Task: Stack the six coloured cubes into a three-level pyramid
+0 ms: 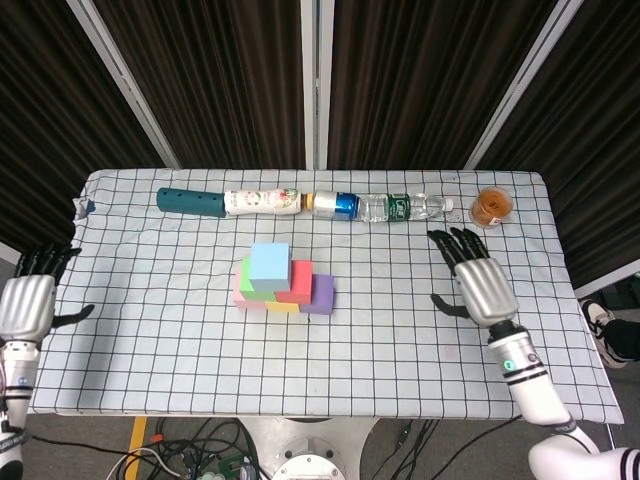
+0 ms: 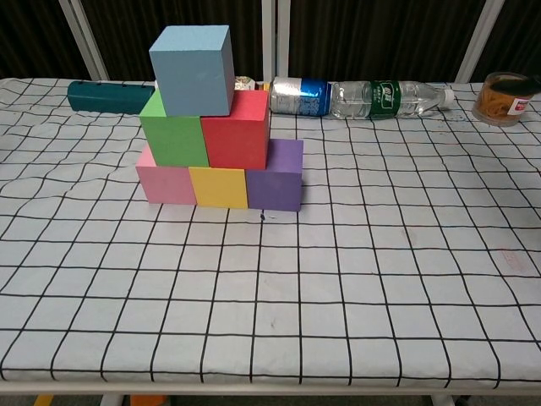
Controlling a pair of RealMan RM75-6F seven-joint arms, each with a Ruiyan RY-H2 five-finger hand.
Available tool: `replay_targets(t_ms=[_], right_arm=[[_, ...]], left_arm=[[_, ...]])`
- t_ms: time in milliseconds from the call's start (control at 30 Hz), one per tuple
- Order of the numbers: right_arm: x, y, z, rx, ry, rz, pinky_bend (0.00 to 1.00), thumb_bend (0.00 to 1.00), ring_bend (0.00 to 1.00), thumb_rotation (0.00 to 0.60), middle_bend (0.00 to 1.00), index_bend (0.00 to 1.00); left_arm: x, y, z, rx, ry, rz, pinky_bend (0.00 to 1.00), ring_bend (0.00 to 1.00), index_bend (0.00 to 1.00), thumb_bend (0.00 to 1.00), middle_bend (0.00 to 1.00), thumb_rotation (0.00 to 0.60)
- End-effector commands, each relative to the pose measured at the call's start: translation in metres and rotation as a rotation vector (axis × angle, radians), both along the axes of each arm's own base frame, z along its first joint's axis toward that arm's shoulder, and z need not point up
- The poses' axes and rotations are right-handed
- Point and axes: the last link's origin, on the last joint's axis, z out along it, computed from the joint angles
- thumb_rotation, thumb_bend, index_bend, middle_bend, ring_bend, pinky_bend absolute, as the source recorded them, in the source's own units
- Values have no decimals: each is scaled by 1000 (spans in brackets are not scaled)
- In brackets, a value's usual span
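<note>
The finished pyramid [image 1: 282, 280] sits well apart from both empty, spread hands: to the left of the right hand [image 1: 478, 280], to the right of the left hand [image 1: 25, 300].

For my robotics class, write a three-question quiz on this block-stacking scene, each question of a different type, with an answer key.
1. True or false: the light blue cube sits on top of the green cube and the red cube.
2. Multiple choice: which cube is in the middle of the bottom row? A) pink cube B) yellow cube C) purple cube
3. Fill in: the right hand holds ____.

Key
1. True; it rests across both, shifted towards the green side.
2. B
3. Nothing; it is open and well clear of the pyramid, as is the left hand.
</note>
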Motion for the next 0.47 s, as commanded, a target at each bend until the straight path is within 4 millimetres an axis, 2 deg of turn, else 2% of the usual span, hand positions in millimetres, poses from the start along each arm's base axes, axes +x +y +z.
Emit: replay_targets(t_ms=[33,133,233,467], right_arm=[[-58,28,6,-47,44,-47,0,195,0,600,47,0],[-84,45,3,-65,20,-84,0,197,0,600,42,0],[-99,60,3,-104,-8,-99,0,200,0,600,43,0],[-110,84,4,-115,-62,-145,0,203,0,600,42,0]], left_arm=[[-7,-35,-11,-1,3,4,60,60,185,101,134,600],[-10,-55,-17,-8,5,17,60,61,185,101,134,600],[-10,-70,-22,-11,-8,32,60,60,185,101,134,600],[-7,-88,-33,-11,-15,44,59,60,184,100,133,600]])
